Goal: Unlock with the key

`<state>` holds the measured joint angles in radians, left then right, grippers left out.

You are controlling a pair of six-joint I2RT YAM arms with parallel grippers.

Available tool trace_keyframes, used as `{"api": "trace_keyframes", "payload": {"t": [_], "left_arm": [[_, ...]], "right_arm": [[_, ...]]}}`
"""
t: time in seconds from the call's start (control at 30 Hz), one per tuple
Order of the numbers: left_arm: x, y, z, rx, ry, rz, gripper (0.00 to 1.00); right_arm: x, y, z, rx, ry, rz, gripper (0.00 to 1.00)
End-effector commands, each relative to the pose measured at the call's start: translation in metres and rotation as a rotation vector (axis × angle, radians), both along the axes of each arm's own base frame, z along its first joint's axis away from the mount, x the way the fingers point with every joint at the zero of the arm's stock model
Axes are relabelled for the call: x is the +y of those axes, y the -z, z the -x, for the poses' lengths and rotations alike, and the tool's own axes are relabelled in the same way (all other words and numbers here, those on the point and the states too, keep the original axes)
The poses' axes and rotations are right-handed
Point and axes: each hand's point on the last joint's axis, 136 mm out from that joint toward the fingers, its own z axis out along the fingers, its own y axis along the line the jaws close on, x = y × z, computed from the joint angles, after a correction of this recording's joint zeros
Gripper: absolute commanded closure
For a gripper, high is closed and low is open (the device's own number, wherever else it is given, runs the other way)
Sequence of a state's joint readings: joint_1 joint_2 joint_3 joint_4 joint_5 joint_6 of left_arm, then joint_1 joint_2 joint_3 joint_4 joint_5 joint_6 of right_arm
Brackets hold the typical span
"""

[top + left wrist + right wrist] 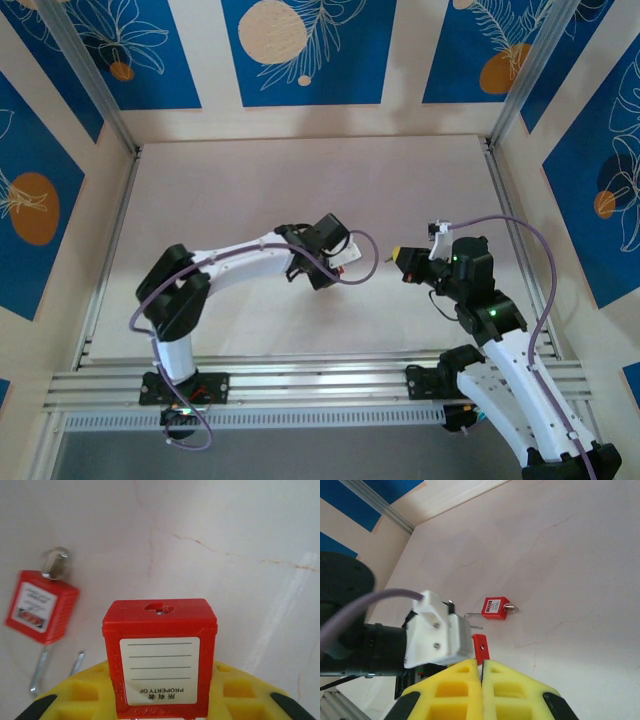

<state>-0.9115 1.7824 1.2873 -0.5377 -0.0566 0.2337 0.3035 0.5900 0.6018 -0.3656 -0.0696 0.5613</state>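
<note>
Two hands meet mid-tabletop, a red lock in the left one.

The left hand [342, 256] is clamped on a lock [160, 650], its keyhole end pointing out past the fingers. The right hand [481, 676] has its fingers pressed together, tip near that lock. Broad tabletop [300, 180] runs from them to the back and side walls. The wrist views add a second lock [42, 607] lying flat nearby, a silver key [54, 564] in one end and the shackle [37, 672] at the other.

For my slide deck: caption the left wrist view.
Left pincer grips a red plastic padlock, keyhole outward; a second red padlock lies on the pale table.
</note>
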Motion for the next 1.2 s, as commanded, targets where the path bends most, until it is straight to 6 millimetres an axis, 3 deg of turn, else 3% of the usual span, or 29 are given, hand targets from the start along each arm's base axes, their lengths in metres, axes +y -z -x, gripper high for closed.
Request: {"api": "trace_keyframes", "payload": {"t": [0.0, 0.17, 0.37, 0.63, 1.17], "left_arm": [[-0.004, -0.038, -0.013, -0.151, -0.036, 0.159, 0.81], [-0.006, -0.080, -0.007, -0.410, -0.007, 0.352, 0.81], [-0.009, -0.105, 0.014, -0.602, 0.079, 0.430, 0.81], [-0.005, -0.116, 0.019, -0.706, 0.112, 0.493, 0.82], [-0.013, -0.109, 0.029, -0.581, 0.132, 0.493, 0.82]], "right_arm": [[0.008, -0.023, 0.002, -0.038, -0.030, -0.072, 1.00], [0.022, -0.031, 0.004, -0.070, -0.066, -0.147, 1.00], [0.050, -0.043, 0.009, -0.127, -0.163, -0.183, 1.00], [0.072, -0.031, 0.006, -0.121, -0.211, -0.165, 1.00], [0.083, -0.013, -0.003, -0.137, -0.239, -0.133, 1.00]]}}
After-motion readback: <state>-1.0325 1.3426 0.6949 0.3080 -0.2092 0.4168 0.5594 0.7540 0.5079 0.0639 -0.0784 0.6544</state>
